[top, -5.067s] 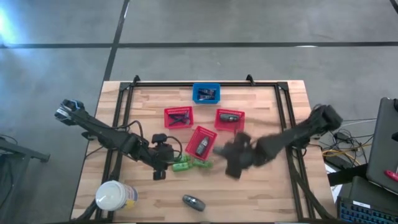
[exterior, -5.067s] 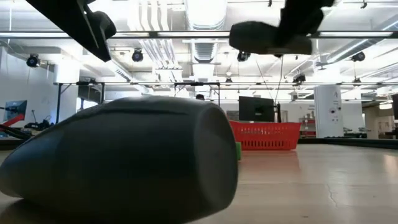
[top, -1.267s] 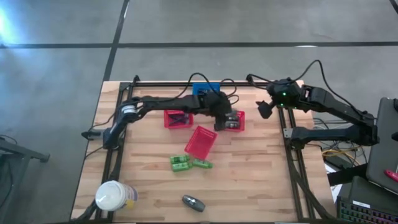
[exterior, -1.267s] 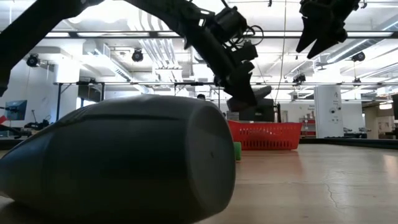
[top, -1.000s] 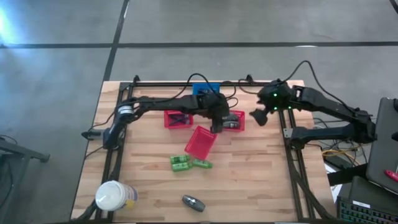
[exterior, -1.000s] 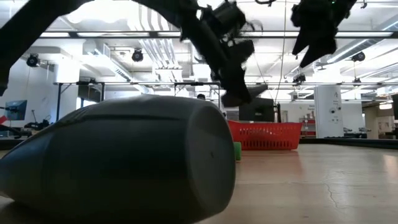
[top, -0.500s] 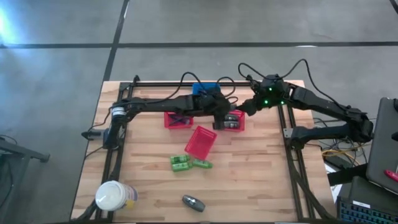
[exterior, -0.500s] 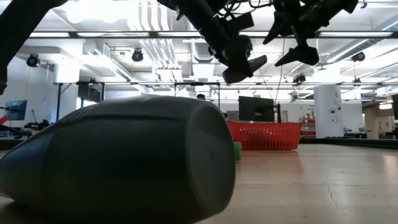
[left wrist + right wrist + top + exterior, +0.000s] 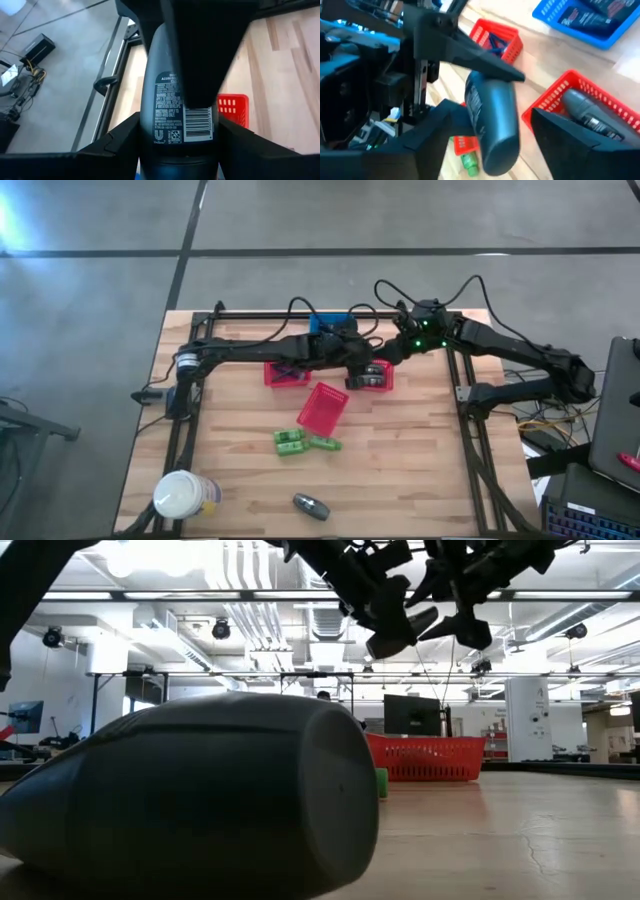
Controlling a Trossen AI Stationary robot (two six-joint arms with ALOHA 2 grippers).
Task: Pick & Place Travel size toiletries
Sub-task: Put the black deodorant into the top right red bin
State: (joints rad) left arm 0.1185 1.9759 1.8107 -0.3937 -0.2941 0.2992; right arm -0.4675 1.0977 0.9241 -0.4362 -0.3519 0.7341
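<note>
Nearest the table's (image 9: 420, 480) front edge, one grey oval bottle (image 9: 311, 504) lying on its side, filling most of the low view (image 9: 200, 805), with a white-topped round container (image 9: 184, 494) at the front left corner. Further in, three bright green pieces (image 9: 305, 443) just beside a tipped red basket (image 9: 322, 408). Toward the far edge, left gripper (image 9: 356, 370) clamped on a second grey bottle (image 9: 180, 120) (barcode label showing), lifted over the right-hand red basket (image 9: 372, 375), which already holds a bottle (image 9: 587, 112). Right gripper (image 9: 392, 352) just beside it, fingers spread on either side of the held bottle, not touching. Beyond, another red basket (image 9: 285, 372) with black sticks, then a blue basket (image 9: 330, 323) by the far edge
</note>
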